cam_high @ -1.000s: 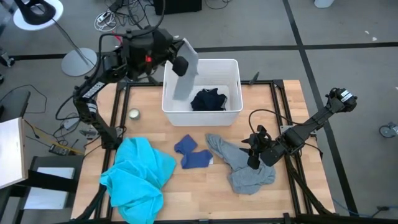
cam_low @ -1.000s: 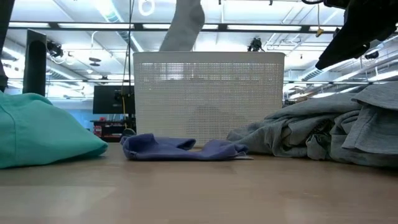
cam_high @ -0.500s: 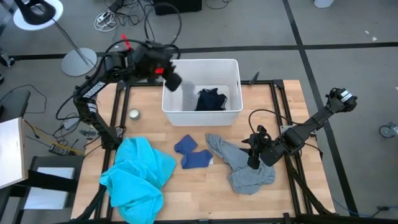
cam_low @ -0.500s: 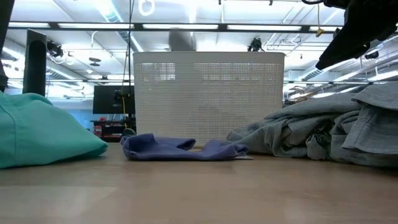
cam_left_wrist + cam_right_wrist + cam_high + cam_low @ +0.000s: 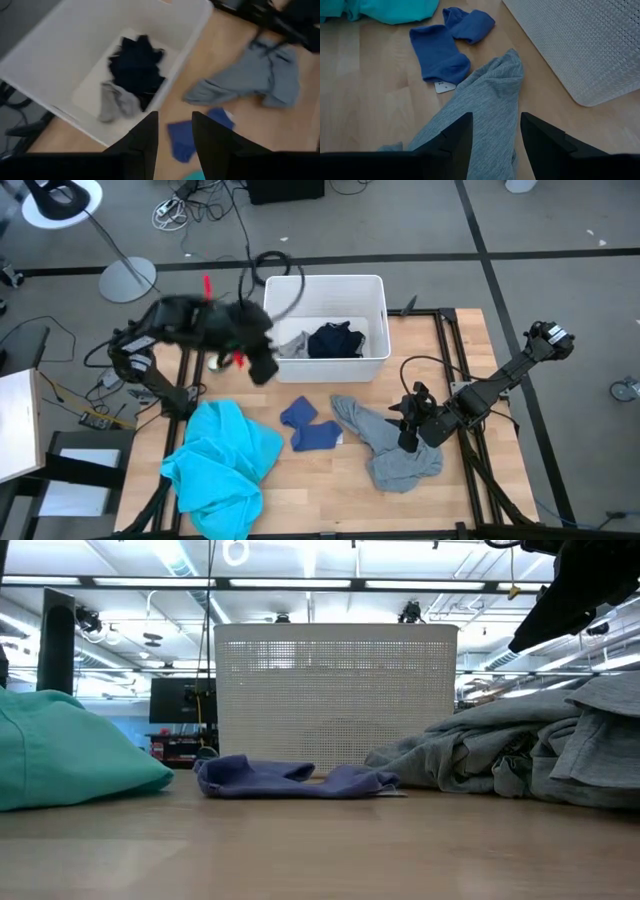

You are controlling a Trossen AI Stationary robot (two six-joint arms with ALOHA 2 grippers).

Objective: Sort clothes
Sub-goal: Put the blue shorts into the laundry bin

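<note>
Left gripper point(image 5: 172, 145) hangs empty, fingers parted, beside the white bin point(image 5: 375, 290) — two pieces lie inside. Right gripper point(image 5: 492, 140), parted, hovers over the grey top point(image 5: 400, 450); blue piece point(image 5: 310, 425) and turquoise shirt point(image 5: 220, 465) remain on the table.

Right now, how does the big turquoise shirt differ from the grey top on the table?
The turquoise shirt is bright, lies bunched at the table's left front, and no pincer is near it. The grey top is dull, sprawls at the right, and the right pincer sits right over it. Both are soft, crumpled and outside the white bin.
</note>
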